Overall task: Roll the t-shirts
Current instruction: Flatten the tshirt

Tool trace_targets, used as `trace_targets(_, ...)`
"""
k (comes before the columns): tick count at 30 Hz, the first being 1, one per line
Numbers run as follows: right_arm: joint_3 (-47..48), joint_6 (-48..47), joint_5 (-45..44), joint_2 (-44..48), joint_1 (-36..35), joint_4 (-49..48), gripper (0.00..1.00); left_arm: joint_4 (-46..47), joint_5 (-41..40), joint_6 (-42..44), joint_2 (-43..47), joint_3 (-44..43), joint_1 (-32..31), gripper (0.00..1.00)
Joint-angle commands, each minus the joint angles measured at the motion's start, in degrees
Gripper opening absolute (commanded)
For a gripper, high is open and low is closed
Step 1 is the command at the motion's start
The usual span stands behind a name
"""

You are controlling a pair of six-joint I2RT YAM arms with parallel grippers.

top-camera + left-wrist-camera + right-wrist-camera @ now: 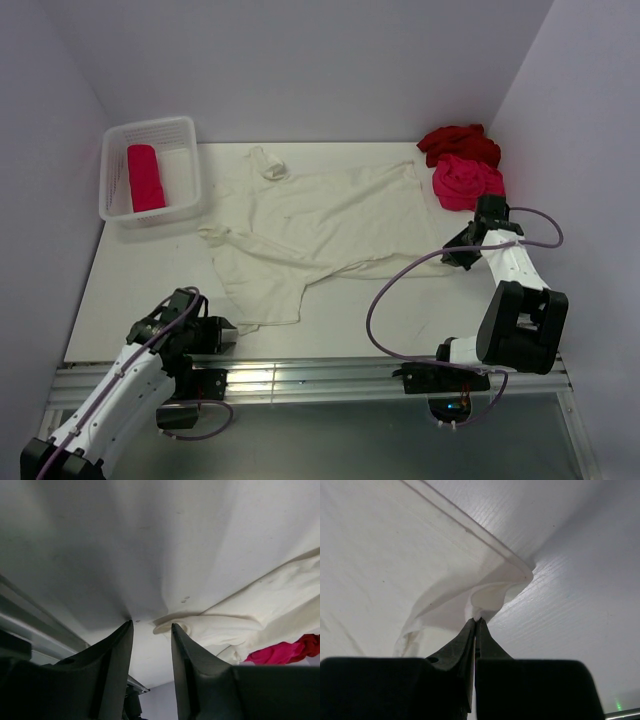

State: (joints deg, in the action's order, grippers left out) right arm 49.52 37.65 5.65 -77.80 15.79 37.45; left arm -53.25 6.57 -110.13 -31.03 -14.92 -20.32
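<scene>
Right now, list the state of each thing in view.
cream-white t-shirt: spread out, wrinkled
pink-red t-shirt: rolled, inside basket
dark red t-shirt: crumpled
hot pink t-shirt: crumpled
left end effector: open, beside the cream-white t-shirt's hem
right end effector: shut on the cream-white t-shirt's edge

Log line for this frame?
left gripper: open, beside cream shirt corner | right gripper: shut on cream shirt edge | pink roll: in basket

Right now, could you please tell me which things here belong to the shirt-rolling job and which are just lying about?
For the job: cream-white t-shirt, dark red t-shirt, hot pink t-shirt, rolled pink-red t-shirt.
Lying about: white mesh basket holding that roll, metal rail.
</scene>
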Motion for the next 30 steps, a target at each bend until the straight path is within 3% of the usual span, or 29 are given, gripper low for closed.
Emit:
trace_targets(1, 3.0, 0.1, 0.3, 2.2, 0.3, 1.0, 0.00, 5.1, 0.2, -6.2, -0.8, 0.8, 0.3, 0.41)
trace_targets(15, 3.5, 0.3, 1.8, 1.6, 0.3, 0.9, 0.00, 11.8, 1.0, 1.0, -18.6, -5.4, 0.3, 0.39)
trace_targets(18, 3.9, 0.2, 2.1, 1.4, 0.3, 1.0, 0.00, 10.5, -0.3, 1.4, -19.1, -6.4, 0.3, 0.27)
trace_targets(19, 4.0, 0.2, 2.1, 1.4, 0.3, 1.0, 0.00, 10.7, -0.5, 1.1, -18.0, -6.0, 0.4, 0.11)
trace_targets(21, 4.2, 0.3, 2.2, 1.4, 0.3, 1.1, 0.00, 11.2, -1.0, 0.4, -16.4, -5.6, 0.3, 0.00)
trace_targets(25, 4.4, 0.2, 2.1, 1.2, 0.3, 1.4, 0.00, 8.4, -6.1, 2.6, -12.3, -9.1, 0.3, 0.00)
trace_targets(30, 4.4, 0.1, 2.9, 1.9, 0.3, 2.5, 0.00, 5.6, -14.0, 18.5, -16.2, -19.4, 0.3, 0.00)
